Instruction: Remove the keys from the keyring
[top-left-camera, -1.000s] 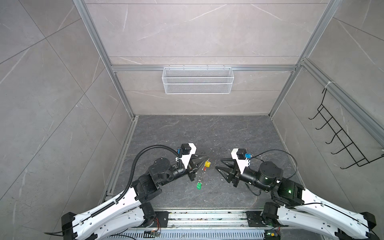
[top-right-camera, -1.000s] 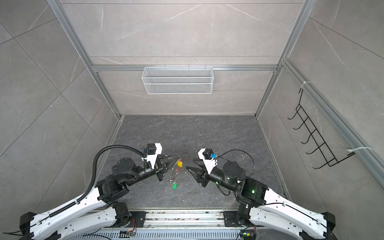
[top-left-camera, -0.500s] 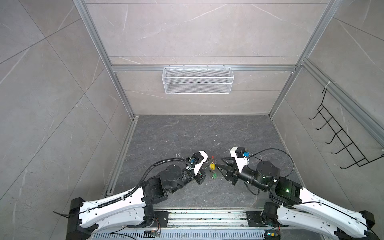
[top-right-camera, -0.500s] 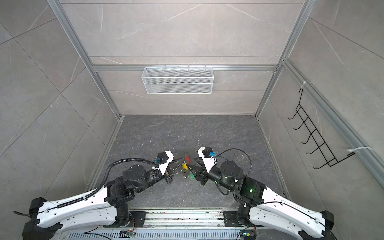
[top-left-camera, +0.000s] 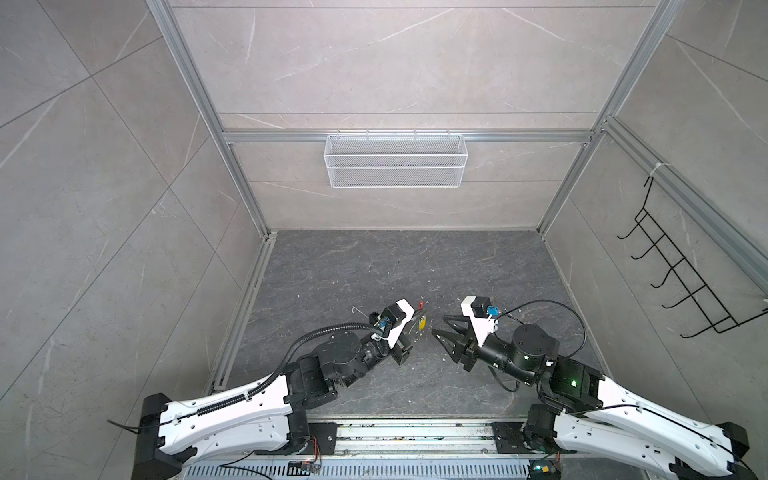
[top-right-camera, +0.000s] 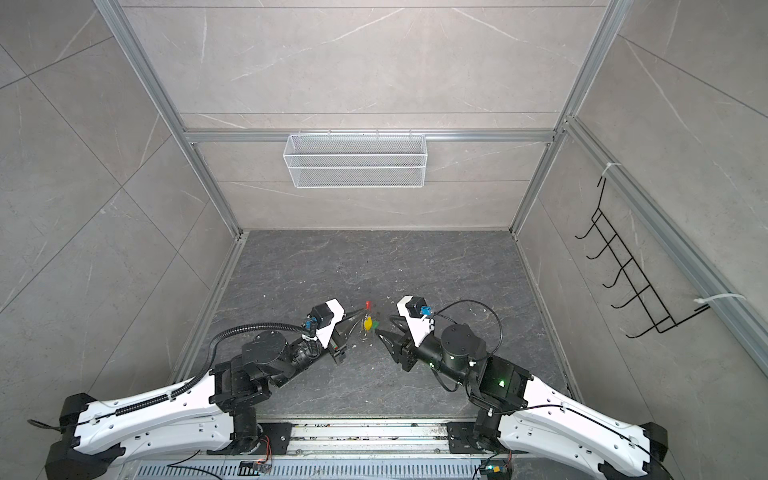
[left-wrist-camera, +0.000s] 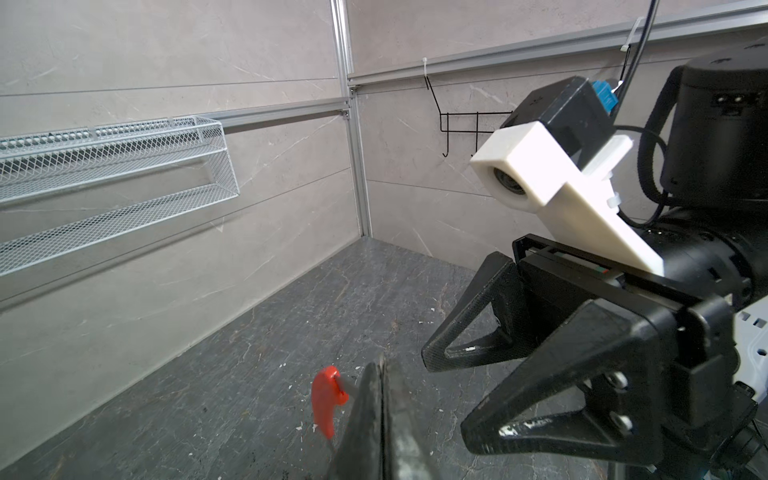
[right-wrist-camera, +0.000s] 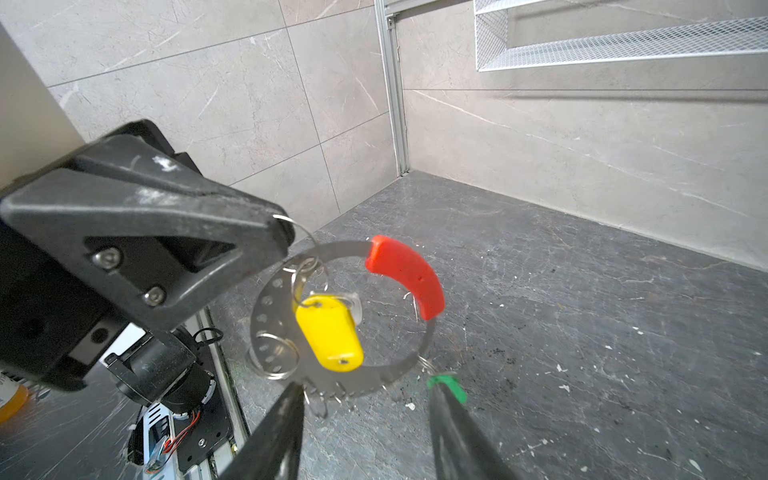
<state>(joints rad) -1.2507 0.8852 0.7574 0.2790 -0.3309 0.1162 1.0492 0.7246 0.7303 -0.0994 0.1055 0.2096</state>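
The keyring (right-wrist-camera: 266, 309) is a flat grey metal hoop with a red sleeve (right-wrist-camera: 405, 274), held up off the floor. My left gripper (right-wrist-camera: 276, 235) is shut on the hoop's edge. In the left wrist view its fingers (left-wrist-camera: 380, 399) are pressed together beside the red sleeve (left-wrist-camera: 326, 399). The yellow-tagged key (right-wrist-camera: 330, 332) hangs inside the hoop on a small split ring. A green tag (right-wrist-camera: 449, 384) peeks out behind one finger of my right gripper (right-wrist-camera: 365, 390), which stands open just in front of the hoop's lower arc. Both top views show yellow (top-left-camera: 422, 323) and red (top-right-camera: 368, 305) between the grippers.
A white wire basket (top-left-camera: 395, 166) hangs on the back wall and a black hook rack (top-left-camera: 685, 286) on the right wall. The dark stone floor (top-left-camera: 395, 266) carries small white specks. The arms' base rail (top-left-camera: 415, 436) runs along the front edge.
My left arm has turned the keyring a little near the middle. The right gripper has hardly moved, and the keys now hang at its fingertips. Neither jaw opening changed.
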